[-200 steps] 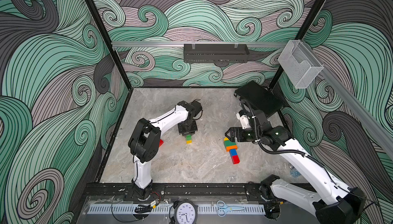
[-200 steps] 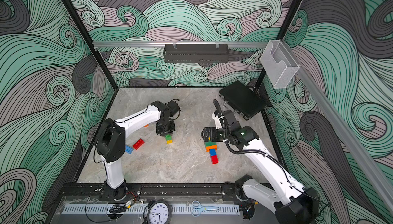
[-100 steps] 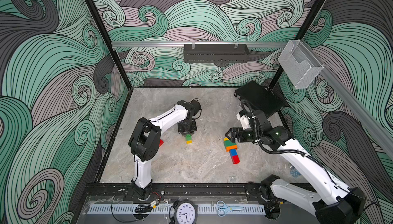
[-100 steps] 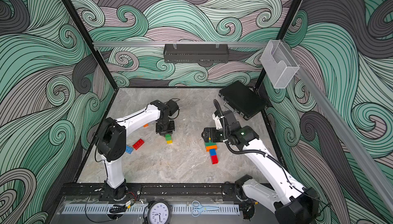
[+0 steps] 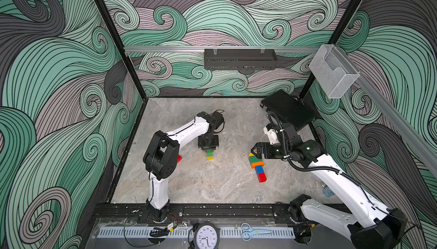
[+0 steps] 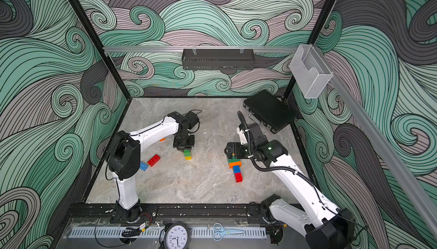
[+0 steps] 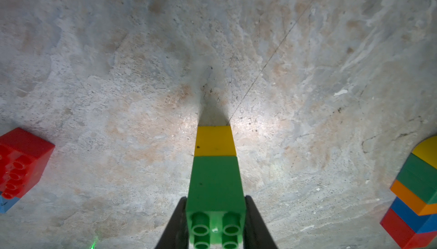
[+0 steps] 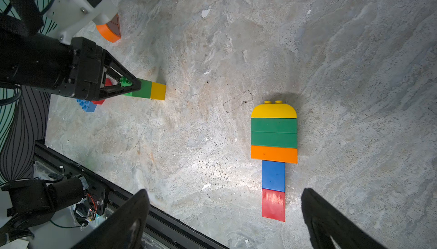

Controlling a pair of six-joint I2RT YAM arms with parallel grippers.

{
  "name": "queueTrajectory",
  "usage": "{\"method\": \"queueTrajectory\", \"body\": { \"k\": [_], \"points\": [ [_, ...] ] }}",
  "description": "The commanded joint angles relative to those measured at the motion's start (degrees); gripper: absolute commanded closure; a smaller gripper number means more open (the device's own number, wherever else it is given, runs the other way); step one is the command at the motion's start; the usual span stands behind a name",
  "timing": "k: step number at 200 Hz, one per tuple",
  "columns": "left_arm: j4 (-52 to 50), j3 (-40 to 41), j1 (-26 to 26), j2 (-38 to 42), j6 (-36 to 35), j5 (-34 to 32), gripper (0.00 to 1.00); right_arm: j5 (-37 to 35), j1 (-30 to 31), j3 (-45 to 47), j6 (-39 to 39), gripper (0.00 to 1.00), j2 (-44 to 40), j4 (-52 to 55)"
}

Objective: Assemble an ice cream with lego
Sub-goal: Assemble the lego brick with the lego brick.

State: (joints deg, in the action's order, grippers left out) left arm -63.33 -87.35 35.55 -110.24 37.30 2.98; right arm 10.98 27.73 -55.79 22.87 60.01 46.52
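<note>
While my left gripper (image 7: 215, 198) is clamped on the green brick (image 7: 216, 179), with the yellow brick (image 7: 215, 141) under it meeting the table (image 5: 212, 184), my right gripper (image 8: 224, 190) hangs with its jaws wide apart above the ice cream stack (image 8: 274, 139), which lies flat. A red brick (image 6: 153, 160) and a blue brick (image 6: 143, 166) lie loose near the left arm.

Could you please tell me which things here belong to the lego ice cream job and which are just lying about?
Job: built stack, green-yellow pair in left gripper, loose red brick, blue brick, orange brick.
Lying about: black case, clock, scissors, clear bin.
</note>
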Motion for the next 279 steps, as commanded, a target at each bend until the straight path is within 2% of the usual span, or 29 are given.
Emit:
{"method": "queueTrajectory", "body": {
  "k": [1, 34, 116, 153, 179, 197, 257, 279],
  "points": [
    [-2.08, 3.16, 0.92, -4.02, -0.82, -0.07, 1.00, -0.22, -0.22, -1.56, 0.75, 0.01, -0.42, 0.91],
    [-2.06, 2.14, 0.92, -4.37, -0.31, 0.00, 0.99, -0.26, -0.22, -1.99, 0.77, 0.01, -0.42, 1.22],
    [-3.19, -0.60, 0.66, -3.59, -0.08, -0.30, 0.88, -0.56, -0.22, -2.24, 1.01, 0.01, -0.94, 1.41],
    [-3.81, -0.85, 0.67, -3.30, -0.07, -0.82, 0.88, -0.49, -0.22, -2.32, 1.01, 0.01, -0.95, 1.46],
    [-5.79, 0.07, 0.57, -3.05, -0.25, -1.14, 0.97, -0.36, -0.23, -2.68, 0.97, 0.01, -0.85, 1.49],
    [-5.93, 3.00, 0.44, -0.72, 0.06, -0.72, 1.00, -0.42, -0.22, -3.09, 0.96, 0.01, -0.98, 1.93],
    [-5.17, 4.28, 0.05, 0.33, 0.65, 0.05, 1.00, 0.23, -0.23, -2.99, 1.19, 0.01, -0.07, 1.05],
    [-4.93, 3.80, 0.02, 0.55, 1.14, -0.18, 0.94, -0.43, -0.22, -2.92, 1.06, 0.01, -0.79, 1.51]
  ]
}}
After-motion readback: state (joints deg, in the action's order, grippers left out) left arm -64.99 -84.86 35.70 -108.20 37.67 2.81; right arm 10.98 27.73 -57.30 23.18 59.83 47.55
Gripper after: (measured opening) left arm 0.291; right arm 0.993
